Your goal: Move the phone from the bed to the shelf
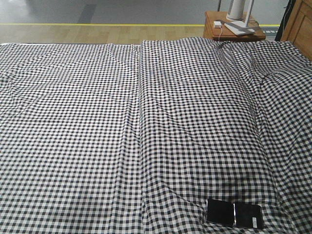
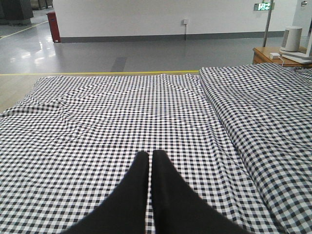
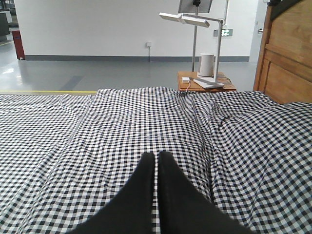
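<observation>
The phone [image 1: 235,214], a glossy black slab with a crease across its middle and a small white sticker near its right end, lies flat on the bed [image 1: 97,122] at the near right in the front view. The bed is covered in black-and-white gingham with a seam down its middle. My left gripper [image 2: 149,155] hovers over the cloth, shut with nothing in it. In the right wrist view, my right gripper [image 3: 156,155] is likewise shut and empty above the bed. Neither wrist view shows the phone. The shelf is out of view.
An orange-brown side table [image 1: 214,27] stands past the bed's far right corner, holding a white lamp base [image 1: 240,27] and a white cylinder [image 3: 206,64]. A wooden headboard [image 3: 287,58] rises along the right. Grey floor with a yellow line [image 1: 97,24] lies beyond.
</observation>
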Tool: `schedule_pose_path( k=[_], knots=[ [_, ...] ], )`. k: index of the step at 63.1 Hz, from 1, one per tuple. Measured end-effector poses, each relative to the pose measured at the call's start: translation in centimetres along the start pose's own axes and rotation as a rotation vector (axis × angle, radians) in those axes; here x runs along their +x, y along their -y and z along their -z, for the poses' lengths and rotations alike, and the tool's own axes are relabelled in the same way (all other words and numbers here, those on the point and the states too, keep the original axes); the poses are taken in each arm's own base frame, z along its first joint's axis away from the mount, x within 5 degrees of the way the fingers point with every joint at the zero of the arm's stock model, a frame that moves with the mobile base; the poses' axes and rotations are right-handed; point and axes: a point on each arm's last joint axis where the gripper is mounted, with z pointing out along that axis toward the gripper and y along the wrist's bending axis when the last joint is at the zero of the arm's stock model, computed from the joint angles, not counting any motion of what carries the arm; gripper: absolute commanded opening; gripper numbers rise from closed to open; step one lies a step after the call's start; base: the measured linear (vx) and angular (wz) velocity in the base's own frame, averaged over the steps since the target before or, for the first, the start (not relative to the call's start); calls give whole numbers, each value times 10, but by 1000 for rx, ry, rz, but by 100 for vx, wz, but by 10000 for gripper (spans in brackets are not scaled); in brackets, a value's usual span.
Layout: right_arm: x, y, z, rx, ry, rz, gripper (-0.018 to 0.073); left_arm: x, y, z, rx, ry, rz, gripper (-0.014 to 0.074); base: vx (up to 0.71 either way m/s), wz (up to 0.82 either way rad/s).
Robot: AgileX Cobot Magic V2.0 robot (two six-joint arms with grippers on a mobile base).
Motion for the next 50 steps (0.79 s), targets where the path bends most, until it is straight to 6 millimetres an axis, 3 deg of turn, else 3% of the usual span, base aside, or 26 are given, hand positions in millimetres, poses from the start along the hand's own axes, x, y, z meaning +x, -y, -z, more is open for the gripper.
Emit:
schedule_pose_path(
  k=[50],
  knots=[
    [0,0,0,0,0,0,-5,0,0,0,0,0,0,1,0,0]
  ],
)
